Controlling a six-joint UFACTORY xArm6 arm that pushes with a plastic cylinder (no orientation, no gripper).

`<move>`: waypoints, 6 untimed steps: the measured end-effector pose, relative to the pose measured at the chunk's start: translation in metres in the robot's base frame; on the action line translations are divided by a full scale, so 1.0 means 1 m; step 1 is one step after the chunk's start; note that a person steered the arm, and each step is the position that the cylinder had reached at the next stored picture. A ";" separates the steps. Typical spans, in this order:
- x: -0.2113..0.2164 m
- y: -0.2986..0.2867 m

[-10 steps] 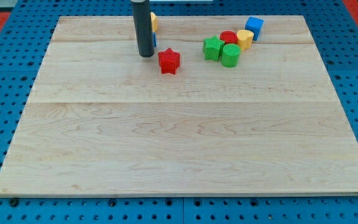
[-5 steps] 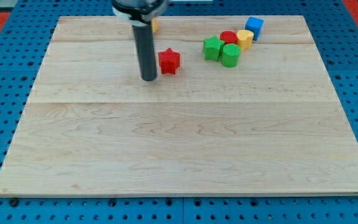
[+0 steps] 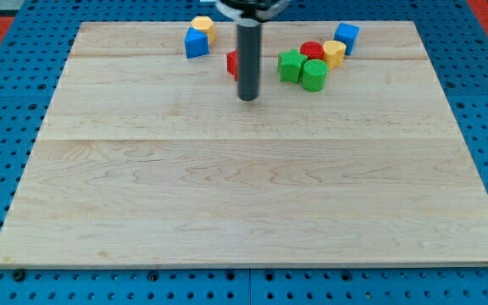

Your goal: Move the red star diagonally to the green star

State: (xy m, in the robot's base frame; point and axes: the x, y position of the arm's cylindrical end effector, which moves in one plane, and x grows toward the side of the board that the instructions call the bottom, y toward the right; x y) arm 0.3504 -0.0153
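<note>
The red star [image 3: 232, 62] lies near the view's top, mostly hidden behind my rod; only its left edge shows. My tip [image 3: 247, 98] rests on the board just below and slightly right of it. The green star [image 3: 291, 65] sits to the right of the rod, apart from the red star. It touches a green cylinder [image 3: 314, 74], with a red cylinder [image 3: 312, 51] just behind them.
A yellow block [image 3: 335, 52] and a blue cube [image 3: 346, 36] lie at the top right of the cluster. A second blue block [image 3: 196, 42] and a yellow hexagon [image 3: 202, 27] sit at the top, left of the rod. The wooden board [image 3: 244, 195] lies on a blue pegboard.
My tip swung from the red star's upper left, down past its left side, to just below and right of it. The red star shifted slightly up and right, towards the green star.
</note>
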 end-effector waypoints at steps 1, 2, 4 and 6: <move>-0.044 -0.009; -0.042 -0.033; -0.090 0.013; -0.086 0.044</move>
